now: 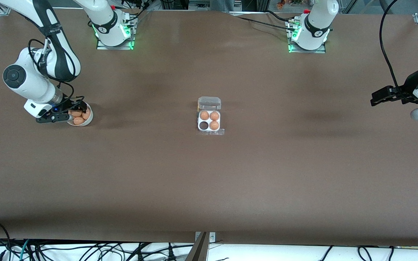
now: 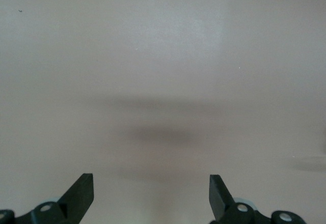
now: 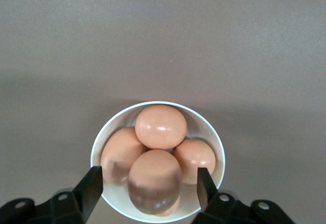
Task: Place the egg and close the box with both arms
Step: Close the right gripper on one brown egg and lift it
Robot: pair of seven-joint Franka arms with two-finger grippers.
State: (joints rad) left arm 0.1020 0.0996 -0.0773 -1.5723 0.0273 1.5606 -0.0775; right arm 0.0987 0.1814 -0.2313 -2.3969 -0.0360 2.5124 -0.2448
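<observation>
**Over the bowl, about to pick an egg**

My right pincer (image 3: 148, 180) hangs just above the white bowl (image 1: 87, 119), which sits at the right arm's end of the table. Its fingers are spread wide and hold nothing. In the right wrist view they straddle the nearest egg (image 3: 154, 181) of the heap, so I judge this is the one I mean to take: it lies on top and toward the rim, with room on both sides for a finger to slide down without shoving its neighbours. Several more eggs are piled around it, touching one another, so a careless descent could nudge them or roll the chosen one away.

The box (image 1: 209, 120) lies in the middle of the table, well apart from the bowl. Its clear lid (image 1: 209, 103) is folded back flat toward the robots' bases, which leaves the white tray open from above. Three cells hold eggs; the fourth cell (image 1: 204, 125), on the side nearer the front camera and toward the right arm's end, is dark and empty. That is where the picked egg belongs, and it happens to be the cell easiest for my right arm to reach.

My left pincer (image 2: 152, 189) waits over bare table at the left arm's end, fingers apart and empty. I keep it clear so it cannot get in the way of the carry; its turn comes with the lid.
</observation>
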